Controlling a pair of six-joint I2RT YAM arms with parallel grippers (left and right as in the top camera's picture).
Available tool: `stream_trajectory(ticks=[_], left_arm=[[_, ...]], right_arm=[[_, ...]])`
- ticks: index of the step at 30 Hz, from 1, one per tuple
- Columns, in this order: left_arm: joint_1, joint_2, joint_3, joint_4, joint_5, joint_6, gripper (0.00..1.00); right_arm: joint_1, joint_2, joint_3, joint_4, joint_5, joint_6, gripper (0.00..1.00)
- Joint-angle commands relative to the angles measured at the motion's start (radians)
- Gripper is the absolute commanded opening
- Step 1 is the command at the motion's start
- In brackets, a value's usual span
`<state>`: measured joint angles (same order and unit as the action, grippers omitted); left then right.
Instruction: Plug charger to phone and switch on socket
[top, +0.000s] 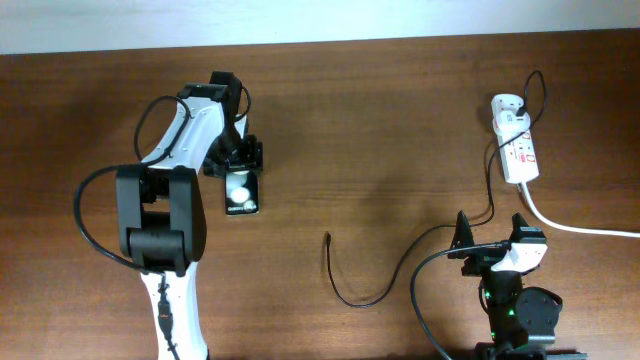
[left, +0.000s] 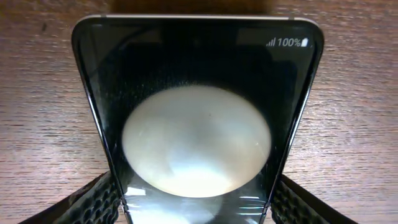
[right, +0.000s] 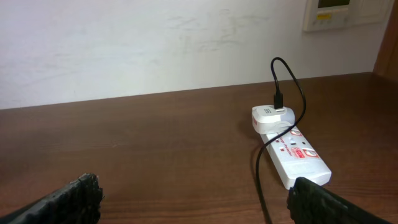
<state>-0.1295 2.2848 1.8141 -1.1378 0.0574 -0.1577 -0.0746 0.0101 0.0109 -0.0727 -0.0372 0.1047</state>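
Note:
The black phone (top: 242, 192) lies flat on the wooden table at centre left, its white circles showing. It fills the left wrist view (left: 196, 93). My left gripper (top: 236, 165) sits at the phone's far end, its fingers (left: 196, 208) closed against both side edges. The charger cable (top: 400, 272) runs from the white adapter (top: 507, 105) down and left across the table. Its free plug tip (top: 328, 237) lies loose, apart from the phone. The white socket strip (top: 520, 150) lies at the far right and also shows in the right wrist view (right: 298, 155). My right gripper (top: 490, 242) is open and empty (right: 199, 205).
The strip's thick white cord (top: 575, 226) runs off the right edge. The adapter (right: 270, 118) is plugged into the strip's far end, with the black cable (right: 261, 180) looping down past my right finger. A pale wall stands behind the table.

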Motion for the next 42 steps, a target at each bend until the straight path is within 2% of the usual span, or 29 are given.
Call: stream_trajectory(ticks=[1, 4, 11, 12, 19, 20, 21, 22, 24, 39, 42], left_arm=[[0.002, 0.011, 0.026, 0.004, 0.009, 0.002, 0.00], [0.002, 0.011, 0.026, 0.020, -0.065, 0.002, 0.00], [0.001, 0.021, 0.019, 0.116, -0.065, 0.002, 0.00], [0.001, 0.033, 0.019, 0.116, -0.065, 0.002, 0.03], [-0.002, 0.066, 0.019, 0.112, -0.064, 0.002, 0.09], [-0.002, 0.066, 0.019, 0.111, -0.064, 0.002, 0.16], [-0.002, 0.066, 0.019, 0.111, -0.061, 0.002, 0.30], [-0.003, 0.066, 0.019, 0.106, -0.061, 0.002, 0.50], [-0.002, 0.066, 0.019, 0.100, -0.061, 0.002, 0.99], [-0.007, 0.066, 0.019, 0.004, -0.054, 0.002, 0.99], [-0.005, 0.066, 0.019, 0.037, -0.103, 0.002, 0.99]], right_arm=[[0.010, -0.006, -0.005, -0.006, 0.008, 0.005, 0.99], [0.010, -0.006, -0.005, -0.006, 0.008, 0.005, 0.99], [0.010, -0.006, -0.005, -0.006, 0.008, 0.005, 0.99], [0.010, -0.006, -0.005, -0.006, 0.008, 0.005, 0.99], [0.010, -0.006, -0.005, -0.006, 0.008, 0.005, 0.99], [0.010, -0.006, -0.005, -0.006, 0.008, 0.005, 0.99], [0.010, -0.006, -0.005, -0.006, 0.008, 0.005, 0.99], [0.010, -0.006, -0.005, -0.006, 0.008, 0.005, 0.99], [0.010, -0.006, -0.005, -0.006, 0.008, 0.005, 0.99], [0.010, -0.006, -0.005, -0.006, 0.008, 0.005, 0.99], [0.010, -0.006, -0.005, -0.006, 0.008, 0.005, 0.99]])
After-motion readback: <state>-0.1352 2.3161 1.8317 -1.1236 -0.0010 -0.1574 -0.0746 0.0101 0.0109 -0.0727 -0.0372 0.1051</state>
